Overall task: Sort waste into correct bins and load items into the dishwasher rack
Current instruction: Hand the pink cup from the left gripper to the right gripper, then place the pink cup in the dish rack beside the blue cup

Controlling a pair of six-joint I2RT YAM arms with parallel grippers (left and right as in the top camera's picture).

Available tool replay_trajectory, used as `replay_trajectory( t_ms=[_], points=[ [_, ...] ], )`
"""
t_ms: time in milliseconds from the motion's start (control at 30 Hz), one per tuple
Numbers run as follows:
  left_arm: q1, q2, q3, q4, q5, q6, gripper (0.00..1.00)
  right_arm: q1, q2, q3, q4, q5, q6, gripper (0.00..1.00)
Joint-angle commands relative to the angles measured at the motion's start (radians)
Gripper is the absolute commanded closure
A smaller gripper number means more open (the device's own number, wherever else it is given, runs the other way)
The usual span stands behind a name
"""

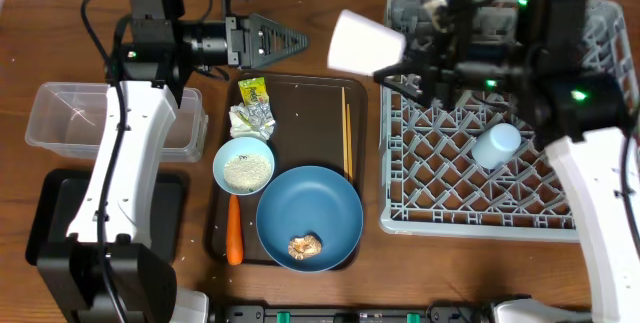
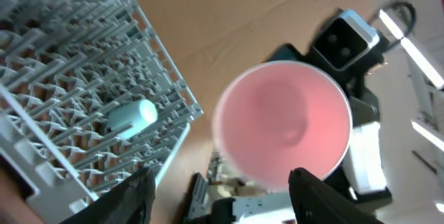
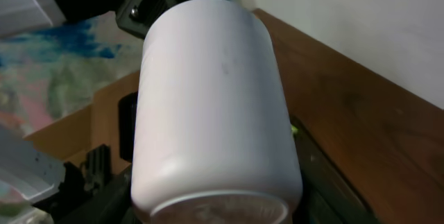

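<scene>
My right gripper [image 1: 398, 67] is shut on the pale pink cup [image 1: 363, 42] and holds it on its side in the air, between the brown tray and the grey dishwasher rack [image 1: 560, 218]. The cup fills the right wrist view [image 3: 211, 99]. Its mouth faces my left gripper [image 1: 268, 42], which is open and empty a little to its left. In the left wrist view, the cup's pink inside [image 2: 284, 127] shows above the open fingers [image 2: 222, 207]. A light blue cup [image 1: 497, 145] lies in the rack and also shows in the left wrist view [image 2: 132, 117].
The dark brown tray [image 1: 322, 91] holds a green-yellow packet [image 1: 252, 91], crumpled wrapper [image 1: 252, 118], bowl of rice [image 1: 244, 164], carrot [image 1: 234, 231], chopsticks [image 1: 347, 138] and blue plate [image 1: 320, 208] with a brown lump [image 1: 306, 248]. Clear tub [image 1: 60, 113] and black tray [image 1: 50, 213] stand left.
</scene>
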Motion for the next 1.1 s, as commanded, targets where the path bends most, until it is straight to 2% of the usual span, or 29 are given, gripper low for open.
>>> replay_trajectory(
  t_ms=[0,133,367,500,800,933,1067],
  points=[
    [0.014,-0.019,0.010,0.003,-0.011,0.009,0.36,-0.037,-0.057,0.004,-0.059,0.141,0.009,0.50],
    [0.016,-0.019,0.010,0.003,-0.011,0.009,0.36,-0.076,-0.099,0.004,-0.205,0.380,0.014,0.51],
    [0.016,-0.019,0.010,0.003,-0.011,0.009,0.36,-0.159,-0.127,0.004,-0.503,0.746,0.128,0.49],
    [0.016,-0.019,0.010,0.003,-0.012,0.009,0.36,-0.209,-0.110,0.004,-0.581,0.761,0.151,0.48],
    [0.016,-0.019,0.010,0.003,-0.049,0.009,0.36,-0.188,-0.020,0.003,-0.657,0.750,0.176,0.48],
    [0.015,-0.019,0.010,-0.022,-0.154,0.009,0.36,-0.156,0.052,0.003,-0.680,0.754,0.220,0.49],
    [0.013,-0.019,0.010,-0.154,-0.363,0.021,0.36,-0.145,0.105,0.003,-0.690,0.760,0.242,0.50]
  ],
)
